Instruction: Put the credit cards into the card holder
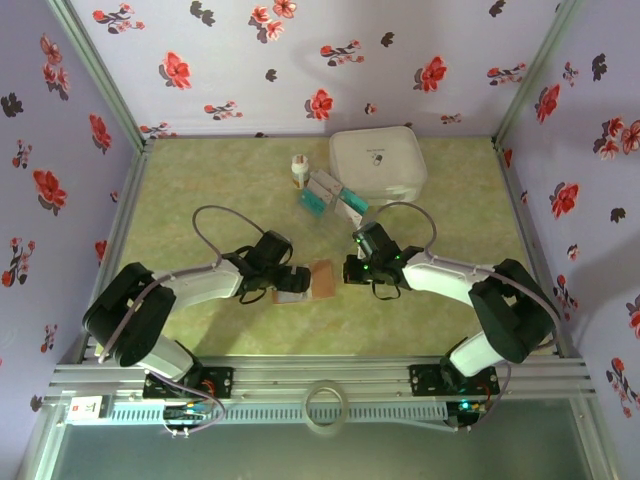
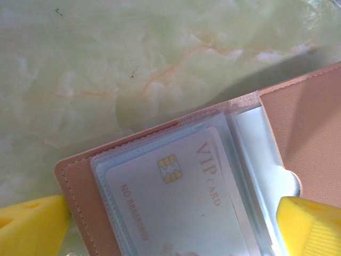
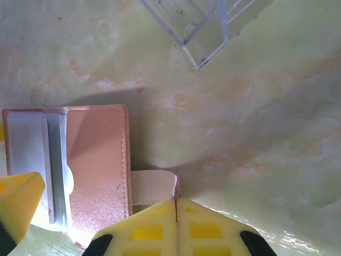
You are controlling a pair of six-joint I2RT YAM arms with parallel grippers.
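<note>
My left pincer (image 2: 170, 221) gapes astride the open pinkish-brown leathery card holder (image 2: 303, 122), lower frame; its clear sleeve (image 2: 256, 154) shows a white chip card (image 2: 181, 202) reading "VIP CARD". Right pincer (image 3: 176, 213) pinches its leathery closure strap (image 3: 152, 186).

**Q:** Which surface carries the items?

**A:** A pale green marbled table (image 1: 200, 210).

**Q:** What lies on it?

**A:** Near centre: the card holder (image 1: 322, 278), open flat.
Far, right of centre: a white zip case (image 1: 378, 160).
Just left of the case: a small bottle (image 1: 298, 168), upright.
Between the case and the holder: teal and white credit cards (image 1: 330, 195), clustered beside a clear plastic tray (image 3: 208, 26).
</note>
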